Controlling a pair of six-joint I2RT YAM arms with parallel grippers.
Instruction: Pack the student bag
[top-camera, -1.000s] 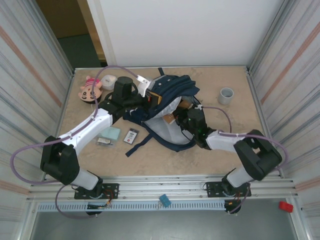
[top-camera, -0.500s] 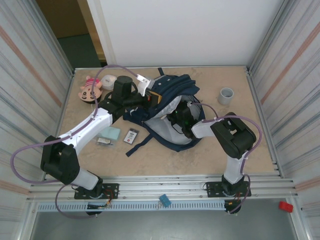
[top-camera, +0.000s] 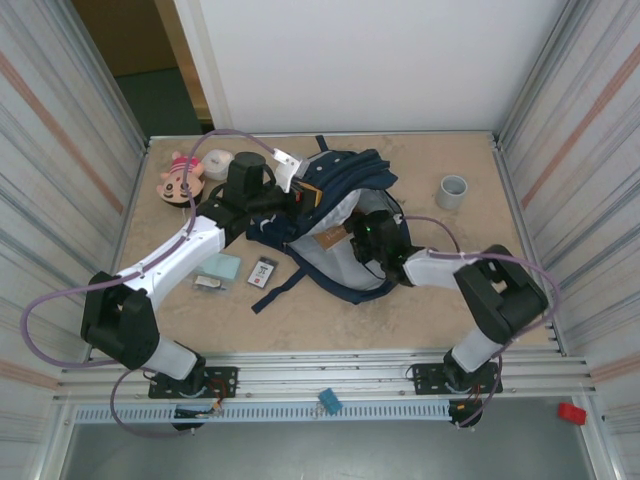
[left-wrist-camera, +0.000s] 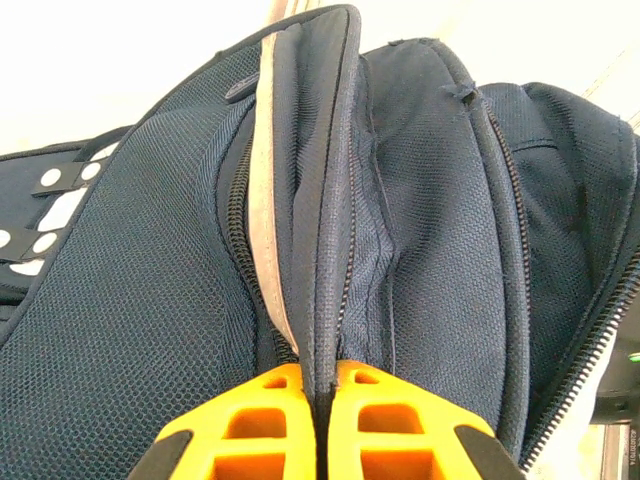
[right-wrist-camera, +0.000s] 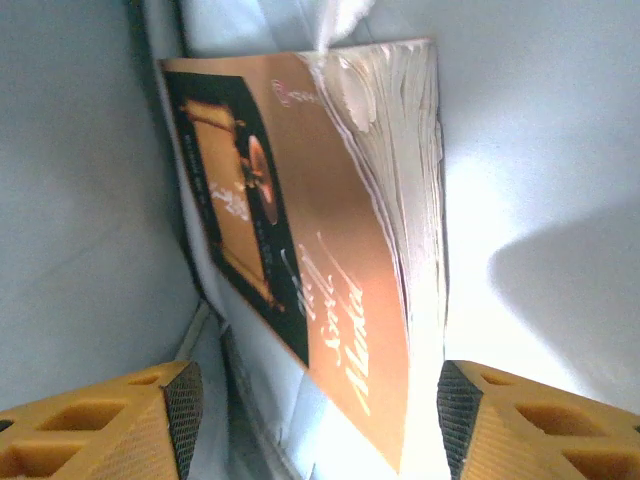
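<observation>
Student bag (top-camera: 350, 170) sits centre-far on surface (top-camera: 330, 320) | soft, floppy, so you grip its seam | left fingers (left-wrist-camera: 270, 420) clenched on zipper edge | right fingers (right-wrist-camera: 120, 425) released inside, book (right-wrist-camera: 300, 230) free ahead.

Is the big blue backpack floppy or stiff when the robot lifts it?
Probably floppy: the student bag sags in folds where the left gripper pinches its edge. Its mesh fabric likely isn't slippery. Slumped on the table, it seems unlikely to roll.
</observation>
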